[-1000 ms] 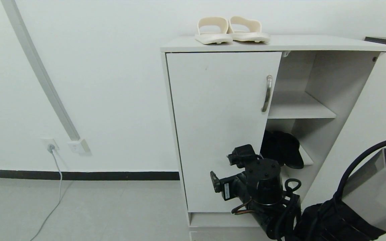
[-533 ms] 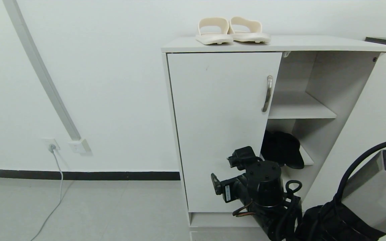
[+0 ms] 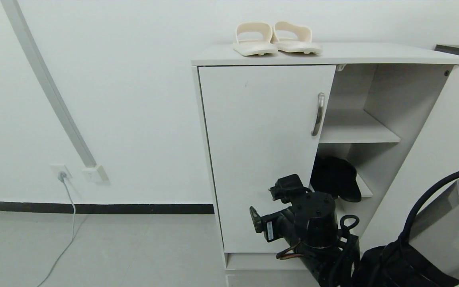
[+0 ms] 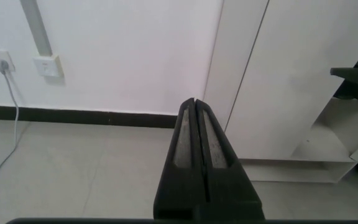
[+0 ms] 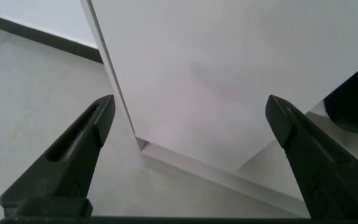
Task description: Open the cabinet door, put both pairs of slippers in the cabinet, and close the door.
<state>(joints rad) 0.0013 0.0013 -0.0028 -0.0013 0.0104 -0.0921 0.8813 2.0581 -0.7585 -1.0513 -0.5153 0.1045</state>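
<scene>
A pair of beige slippers (image 3: 277, 38) sits side by side on top of the white cabinet (image 3: 373, 50). The cabinet's left door (image 3: 261, 159), with a metal handle (image 3: 318, 113), is closed, and its right door (image 3: 440, 159) stands wide open. A pair of black slippers (image 3: 335, 177) lies on the lower shelf inside, also seen at the edge of the right wrist view (image 5: 356, 106). My right arm (image 3: 309, 215) is low in front of the closed door, and its gripper (image 5: 190, 102) is open and empty, facing the door's bottom corner. My left gripper (image 4: 194, 106) is shut on nothing, off to the cabinet's left.
The upper shelf (image 3: 357, 129) inside is bare. Left of the cabinet there is open grey floor (image 3: 94, 247). On the white wall there are a socket with a cable (image 3: 60, 173) and a slanted grey conduit (image 3: 46, 83).
The whole head picture is almost unchanged. My right arm stays about where it was, and the slippers and doors have not moved.
</scene>
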